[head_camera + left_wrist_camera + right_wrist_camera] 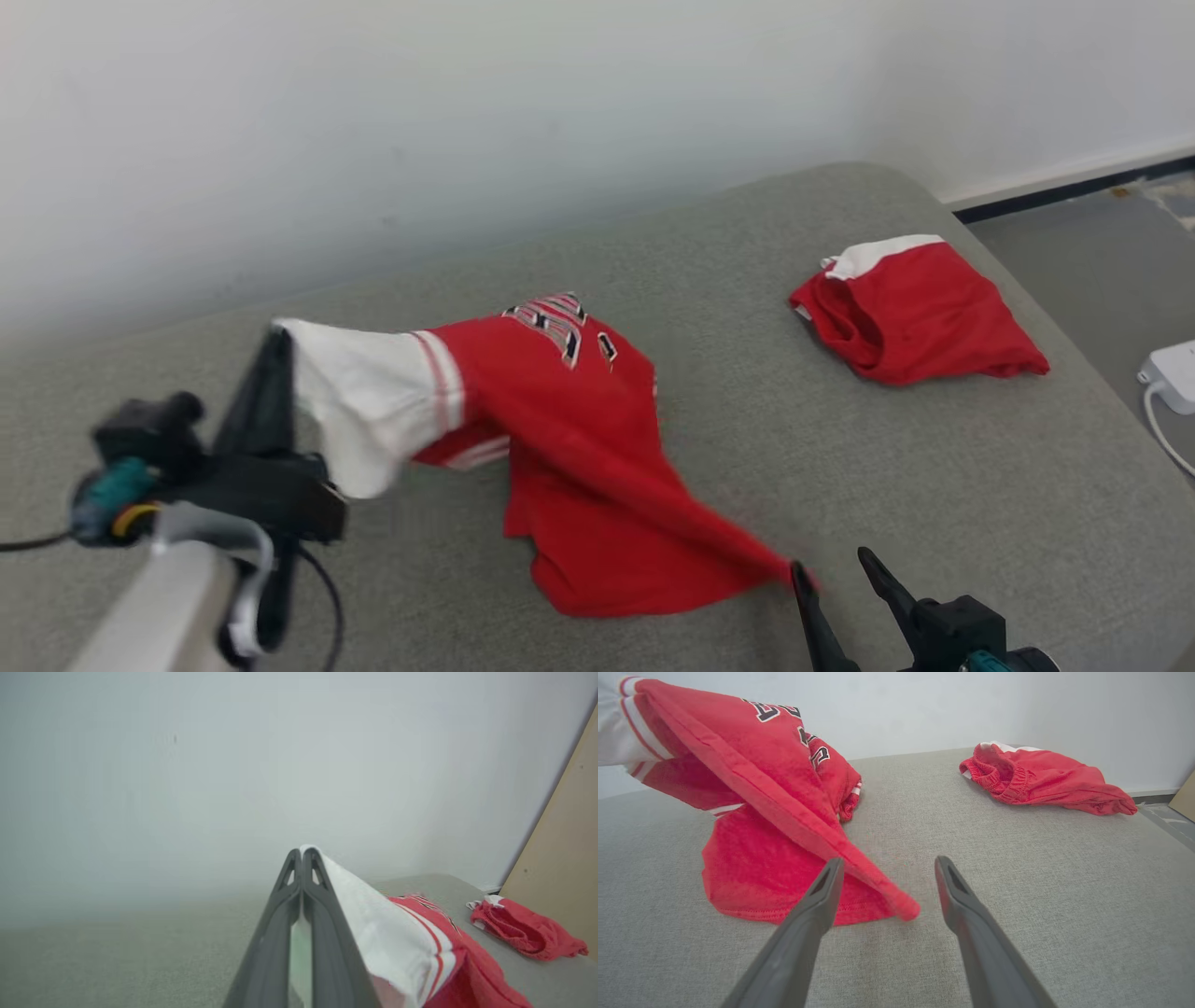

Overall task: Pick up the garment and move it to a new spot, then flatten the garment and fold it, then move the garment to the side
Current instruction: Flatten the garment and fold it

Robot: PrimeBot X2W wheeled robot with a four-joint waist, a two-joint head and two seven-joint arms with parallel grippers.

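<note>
Hard to make out: the chest lettering (557,324) on the red jersey (579,448) is creased and cannot be read. The left gripper (275,338) is blurred at centre left of the head view.
Cut off: the right gripper (888,861) is cropped by the bottom edge.
Jersey: it is draped across the middle of the grey upholstered surface (840,467).
Left gripper: the fingers are pressed together, and the white sleeve (373,401) is pinched at the tips and held raised.
Right gripper: the fingers are spread wide and the hem corner (906,911) is seen between them; contact cannot be told.
Red shorts (920,313): these are bunched at upper right, well apart from the jersey.
</note>
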